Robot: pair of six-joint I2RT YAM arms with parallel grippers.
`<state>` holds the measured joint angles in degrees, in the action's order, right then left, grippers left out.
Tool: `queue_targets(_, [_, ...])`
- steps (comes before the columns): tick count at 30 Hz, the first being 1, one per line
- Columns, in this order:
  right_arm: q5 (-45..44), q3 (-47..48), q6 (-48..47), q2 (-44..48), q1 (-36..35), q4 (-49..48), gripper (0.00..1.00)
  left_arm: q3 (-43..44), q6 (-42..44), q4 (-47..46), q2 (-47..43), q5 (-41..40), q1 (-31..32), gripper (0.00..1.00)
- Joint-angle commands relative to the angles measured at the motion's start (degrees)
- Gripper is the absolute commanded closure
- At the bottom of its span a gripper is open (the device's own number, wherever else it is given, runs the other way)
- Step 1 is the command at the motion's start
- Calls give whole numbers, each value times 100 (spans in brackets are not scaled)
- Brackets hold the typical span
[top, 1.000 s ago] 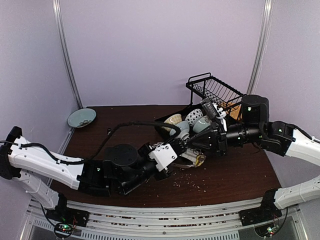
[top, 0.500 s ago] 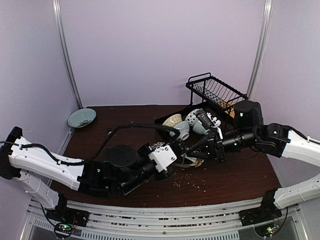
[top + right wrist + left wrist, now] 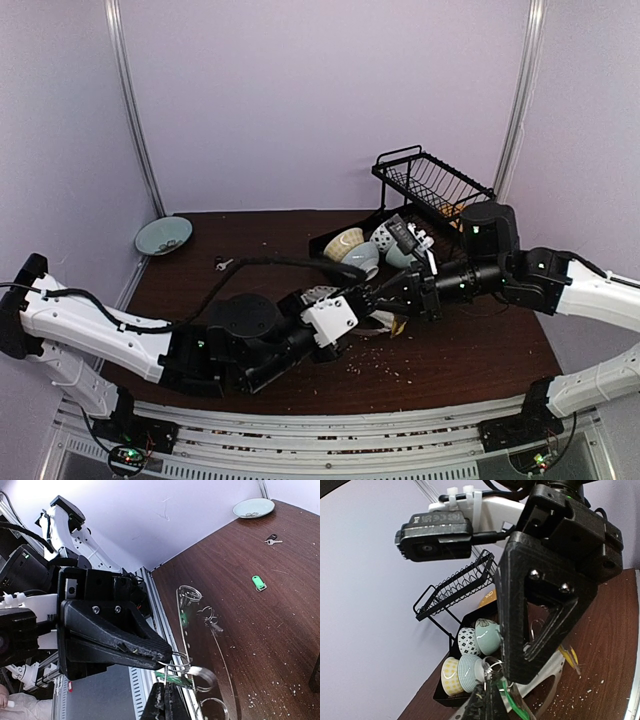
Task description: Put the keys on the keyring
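Top view: left gripper [image 3: 362, 312] and right gripper [image 3: 378, 300] meet mid-frame, both closed on the keyring [image 3: 390, 322]. Left wrist: its fingers pinch the wire at lower centre. Right wrist: the same pinch at bottom centre, with loose keys [image 3: 272, 541] at upper right.

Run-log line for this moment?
left gripper: shut on keyring | right gripper: shut on keyring | green-tagged key: loose on table

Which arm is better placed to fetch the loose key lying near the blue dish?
Left, probably. The key lies near the left arm; the right gripper would have to reach across the left gripper.
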<state>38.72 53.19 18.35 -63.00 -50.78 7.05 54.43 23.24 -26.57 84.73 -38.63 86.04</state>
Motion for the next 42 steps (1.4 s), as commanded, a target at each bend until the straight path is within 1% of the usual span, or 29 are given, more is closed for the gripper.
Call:
queue_targets(1, [128,-48,-10,263,-35,-454,100,-15,-160,-619,-144,11,48,100])
queue_targets(3, [245,-86,-266,467,-24,-321,100,-145,-385,-759,-295,153,26,100])
queue_targets(6, [302,-44,-422,784,-11,-161,100,-405,-841,-847,-493,694,-91,100])
queue_targets(7, [306,15,-431,848,-6,-102,100,-451,-1062,-677,-520,816,-203,100])
queue_targets(8, [280,63,-447,910,-9,-42,100,-448,-1458,-307,-519,903,-371,100])
queue_targets(9, [228,114,-461,956,1,22,100,-442,-2058,30,-526,974,-555,100])
queue_targets(10, [121,152,-478,1009,-1,90,100,-527,-2373,215,-563,1029,-709,100])
queue_targets(12, [-191,188,-530,1111,6,186,100,-969,-2624,53,-684,1257,-950,100])
queue_targets(14, [-482,159,-611,1150,0,160,100,-1101,-2702,-96,-657,1809,-1316,100])
queue_targets(16, [-753,129,-618,1098,10,79,100,-892,-2682,33,-505,2190,-1742,100])
queue_targets(17, [-873,141,-607,1059,11,73,100,-793,-2594,102,-415,2287,-1852,100])
queue_targets(19, [-1064,158,-613,958,11,125,100,-785,-2373,29,-274,2235,-1909,100])
queue_targets(20, [-1135,132,-605,939,15,125,100,-902,-2322,-224,-213,2204,-1915,100])
queue_targets(22, [-1089,-5,-563,939,15,-56,100,-1242,-2235,-751,-45,2441,-1909,100])
queue_targets(24, [-1018,-89,-526,910,9,-164,100,-1602,-2502,-1259,264,2812,-1894,100])
queue_targets(26, [-966,-108,-525,853,9,-161,100,-1819,-2607,-1463,682,3073,-1862,100])
queue_targets(28, [-912,-123,-524,793,14,-149,100,-1683,-2605,-1241,1221,3208,-1853,100])
queue_targets(30, [-825,-152,-544,755,8,-143,100,-1545,-2627,-1057,1476,3237,-1854,100])
queue_targets(34, [-813,-274,-614,738,14,-166,100,-1616,-2742,-1187,1516,3682,-1863,100])
queue_targets(38, [-763,-358,-853,707,17,-217,100,-1578,-2981,-876,1722,4178,-1846,100])
queue_targets(40, [-712,-358,-1065,636,17,-215,100,-1641,-3003,-886,1782,4199,-1845,100])
queue_targets(42, [-611,-305,-1275,522,46,-164,100,-1582,-2822,-685,1777,4217,-1845,100])
